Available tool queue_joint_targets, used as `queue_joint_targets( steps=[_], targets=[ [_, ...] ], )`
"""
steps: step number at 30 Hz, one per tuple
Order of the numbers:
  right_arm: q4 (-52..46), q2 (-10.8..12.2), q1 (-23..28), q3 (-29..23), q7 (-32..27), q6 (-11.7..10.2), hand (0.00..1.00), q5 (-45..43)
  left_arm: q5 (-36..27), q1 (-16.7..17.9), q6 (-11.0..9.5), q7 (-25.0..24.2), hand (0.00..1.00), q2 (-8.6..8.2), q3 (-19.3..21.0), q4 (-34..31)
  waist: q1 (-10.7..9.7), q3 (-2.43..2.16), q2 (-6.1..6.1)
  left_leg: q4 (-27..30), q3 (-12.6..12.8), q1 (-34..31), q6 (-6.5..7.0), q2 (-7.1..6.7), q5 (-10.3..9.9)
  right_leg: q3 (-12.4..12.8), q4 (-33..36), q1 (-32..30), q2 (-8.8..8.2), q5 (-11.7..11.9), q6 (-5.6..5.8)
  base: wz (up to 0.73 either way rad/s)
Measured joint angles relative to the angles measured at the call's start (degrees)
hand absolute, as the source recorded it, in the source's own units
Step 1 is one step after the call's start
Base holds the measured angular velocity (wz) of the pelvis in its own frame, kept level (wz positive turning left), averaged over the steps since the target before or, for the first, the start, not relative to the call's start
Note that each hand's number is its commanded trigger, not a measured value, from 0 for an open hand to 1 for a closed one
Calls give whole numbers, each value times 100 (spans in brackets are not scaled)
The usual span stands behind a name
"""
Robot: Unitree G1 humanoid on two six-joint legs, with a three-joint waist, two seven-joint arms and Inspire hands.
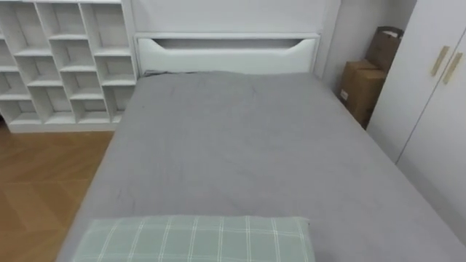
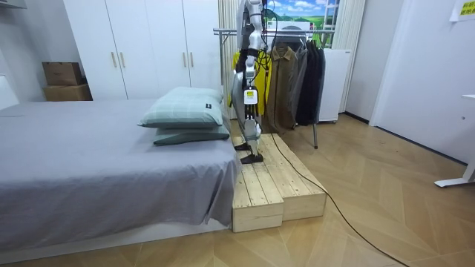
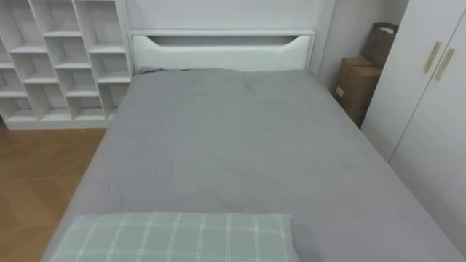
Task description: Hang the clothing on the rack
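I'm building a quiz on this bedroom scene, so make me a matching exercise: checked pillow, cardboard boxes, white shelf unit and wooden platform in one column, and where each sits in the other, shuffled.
Things:
1. checked pillow
2. cardboard boxes
3. white shelf unit
4. wooden platform

Places:
A. in the corner next to the wardrobe
B. under the robot's feet, beside the grey bed
C. on the bed, at the end nearest the robot
D. to the bed's left, against the wall

Pairs: 1-C, 2-A, 3-D, 4-B
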Motion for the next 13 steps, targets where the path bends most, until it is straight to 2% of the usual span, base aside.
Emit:
queue_joint_targets(
  steps=[7, 13],
  targets=[
    [-47, 1, -4, 5, 7, 137, 0, -20, -3, -4, 34, -19, 0, 2, -100, -1, -23, -2, -4, 14, 45, 11, 1, 3, 1, 64, 58, -35, 2, -3, -5, -3],
    [-167, 0, 0, 4, -1, 144, 0, -88, -5, 16, 72, 6, 0, 2, -184, -1, 1, -1, -10, 13, 53, 10, 1, 5, 1, 52, 58, -42, 4, -4, -5, 0]
  ],
)
